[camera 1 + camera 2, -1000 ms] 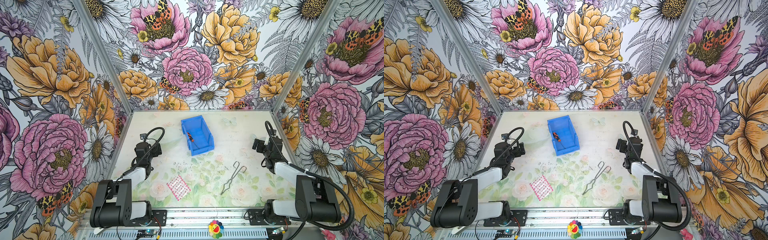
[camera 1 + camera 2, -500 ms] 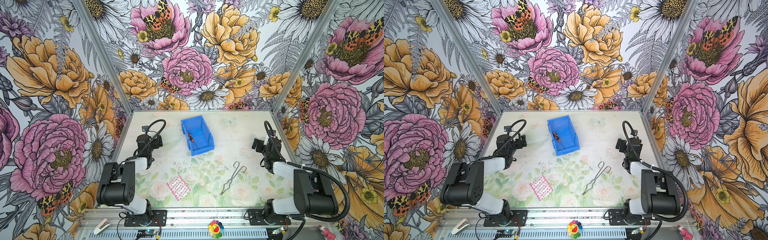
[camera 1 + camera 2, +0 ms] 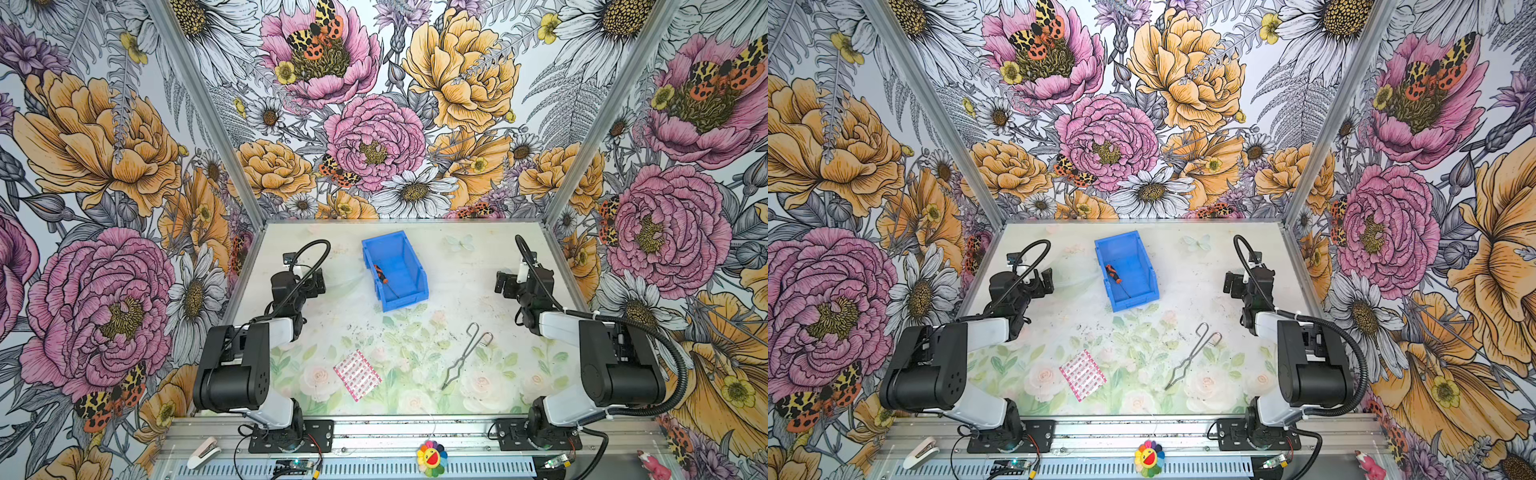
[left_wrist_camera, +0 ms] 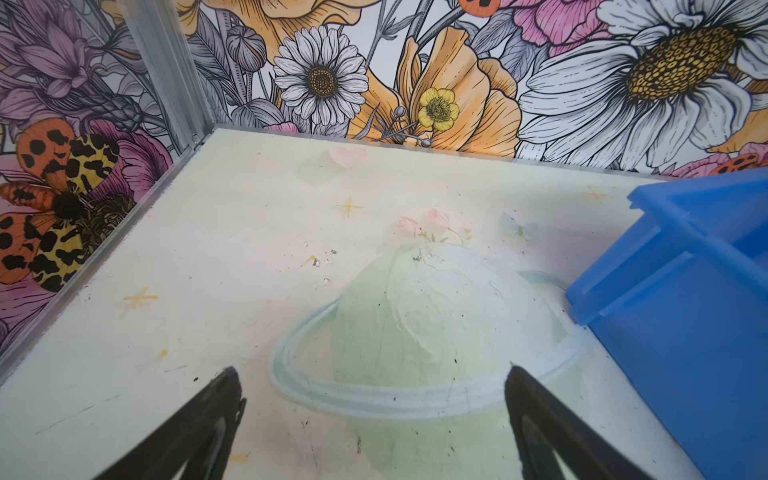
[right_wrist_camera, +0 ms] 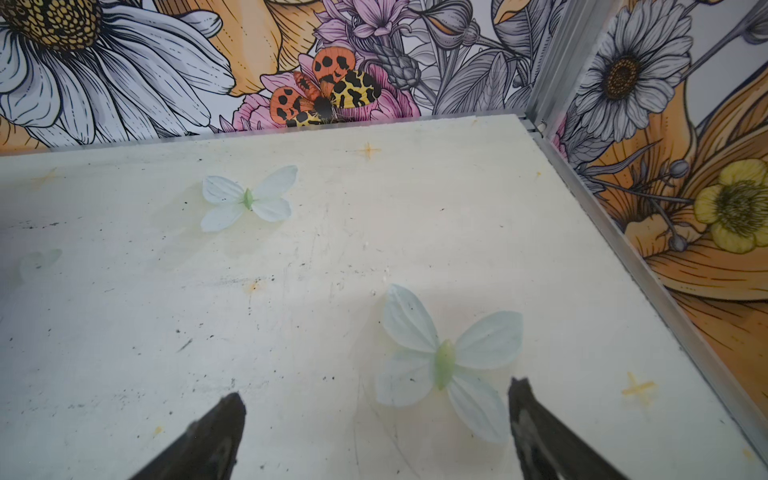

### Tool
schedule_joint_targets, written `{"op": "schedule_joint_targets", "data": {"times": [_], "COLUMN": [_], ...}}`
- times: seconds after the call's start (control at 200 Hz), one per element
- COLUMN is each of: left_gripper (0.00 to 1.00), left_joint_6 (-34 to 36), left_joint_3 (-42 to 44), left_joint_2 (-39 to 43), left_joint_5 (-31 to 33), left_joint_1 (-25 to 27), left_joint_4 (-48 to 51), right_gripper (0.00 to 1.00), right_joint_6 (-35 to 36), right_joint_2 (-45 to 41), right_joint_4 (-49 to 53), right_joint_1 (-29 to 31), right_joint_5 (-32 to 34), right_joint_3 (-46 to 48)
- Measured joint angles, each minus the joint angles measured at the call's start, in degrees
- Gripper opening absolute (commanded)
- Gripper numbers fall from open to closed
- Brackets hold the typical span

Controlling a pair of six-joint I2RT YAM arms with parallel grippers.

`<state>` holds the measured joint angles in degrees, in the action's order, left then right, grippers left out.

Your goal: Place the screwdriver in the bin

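The blue bin [image 3: 405, 301] [image 3: 1136, 302] stands at the back middle of the table. The screwdriver [image 3: 380, 274] [image 3: 1113, 274], with its black-and-orange handle, lies inside it along the left wall. My left gripper [image 3: 311, 284] [image 3: 1045, 282] hovers open to the left of the bin, well apart from it. In the left wrist view its gripper [image 4: 372, 378] holds nothing, and the bin's outer wall [image 4: 685, 311] shows at one side. My right gripper [image 3: 503, 284] [image 3: 1230, 284] [image 5: 374, 395] stands open and empty near the right wall, over bare table.
Grey wire tongs [image 3: 467, 357] [image 3: 1192, 357] lie right of centre toward the front. A pink-and-white packet [image 3: 357, 374] [image 3: 1082, 374] lies flat at the front, left of centre. Flowered walls close the table on three sides.
Both arms still reach forward over the table. The left gripper has drawn slightly back and up. The screwdriver has stayed in the bin.
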<state>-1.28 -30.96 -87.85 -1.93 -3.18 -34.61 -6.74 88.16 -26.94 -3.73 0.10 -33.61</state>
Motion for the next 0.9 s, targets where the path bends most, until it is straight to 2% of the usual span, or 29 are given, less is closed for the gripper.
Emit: {"op": "schedule_joint_targets", "data": {"times": [0.155,0.255,0.335,0.761,0.901], "left_gripper": [0.99,0.99,0.99,0.99,0.99], "left_joint_6": [0.2,0.22,0.2,0.37,0.85], "left_joint_3": [2.34,7.65,9.75,9.97,9.97], "left_joint_2": [0.11,-0.15,-0.46,-0.76,-0.76], "left_joint_5": [-0.5,1.33,2.73,7.54,8.17], "left_joint_1": [0.0,0.7,0.92,2.69,3.06], "left_joint_4": [-3.82,-10.86,-12.41,-17.14,-17.31], "right_gripper": [0.99,0.99,0.99,0.99,0.99], "right_joint_6": [0.35,0.42,0.42,0.44,0.55], "right_joint_2": [0.0,0.02,0.02,0.04,-0.07], "right_joint_4": [0.0,0.0,0.02,-0.13,-4.02], "right_joint_1": [0.0,0.0,0.0,0.0,0.2], "right_joint_5": [-0.44,-0.46,-0.46,-0.63,-0.5], "right_joint_3": [0.0,0.0,0.0,0.02,2.08]}}
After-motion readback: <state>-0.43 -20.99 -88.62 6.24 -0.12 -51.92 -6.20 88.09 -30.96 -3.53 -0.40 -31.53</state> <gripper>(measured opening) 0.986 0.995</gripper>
